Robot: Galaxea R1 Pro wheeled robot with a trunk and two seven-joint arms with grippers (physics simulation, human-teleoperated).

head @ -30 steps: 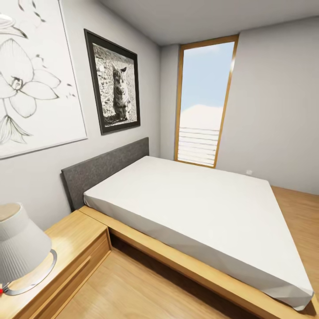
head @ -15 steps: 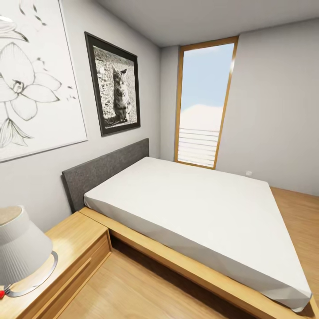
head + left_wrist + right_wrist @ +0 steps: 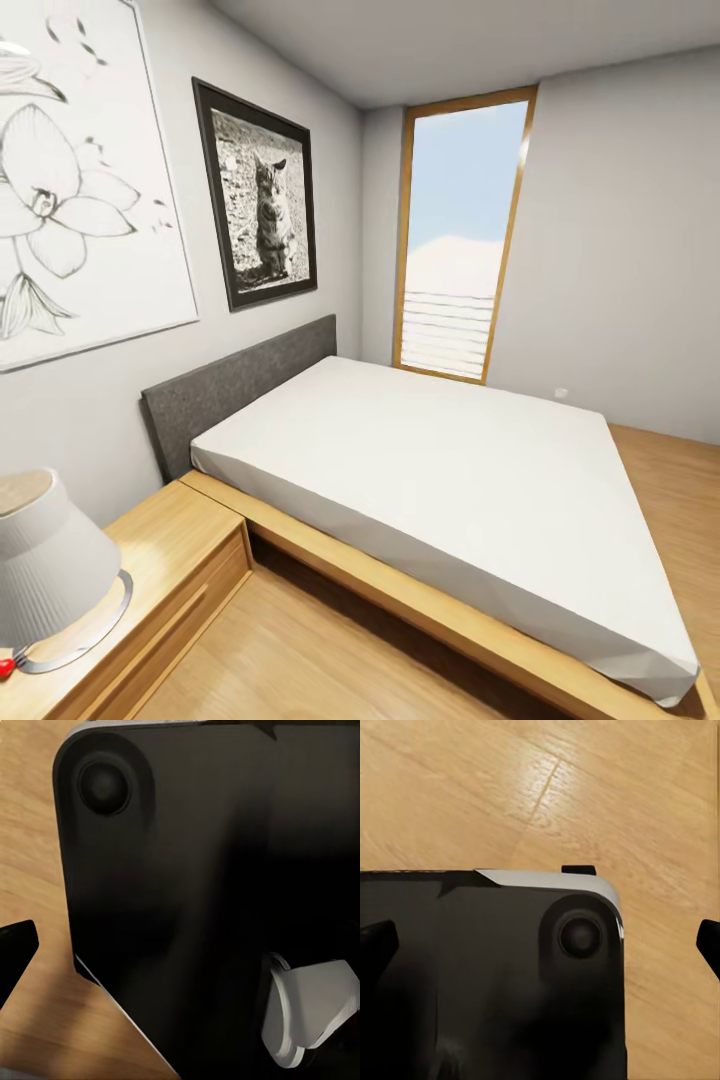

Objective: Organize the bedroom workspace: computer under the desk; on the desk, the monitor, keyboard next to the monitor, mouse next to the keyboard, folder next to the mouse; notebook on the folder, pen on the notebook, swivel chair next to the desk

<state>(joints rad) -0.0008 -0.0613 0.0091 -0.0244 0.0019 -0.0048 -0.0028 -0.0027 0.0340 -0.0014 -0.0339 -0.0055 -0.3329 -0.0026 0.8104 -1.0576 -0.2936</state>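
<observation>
The desk, computer, monitor, keyboard, mouse, folder, notebook, pen and swivel chair are out of view. The head view faces a bed. In the left wrist view, one black fingertip (image 3: 16, 945) of my left gripper (image 3: 180, 945) pokes in at the edge, over the wooden floor beside a black part of the robot's body (image 3: 187, 855). In the right wrist view, my right gripper (image 3: 540, 941) is open, its two fingertips far apart at opposite edges, with nothing between them but the robot's black body (image 3: 472, 982) and wooden floor (image 3: 510, 787).
A low wooden bed (image 3: 430, 470) with white mattress and grey headboard (image 3: 240, 385) fills the middle. A wooden nightstand (image 3: 170, 560) with a white lamp (image 3: 45, 570) stands at near left. A tall window (image 3: 455, 240) is in the far wall. Wooden floor (image 3: 300, 650) runs along the bed.
The whole head view has shifted slightly, with the lamp and bed sitting a little lower in the picture, so the camera has moved. Nothing in the room has moved.
</observation>
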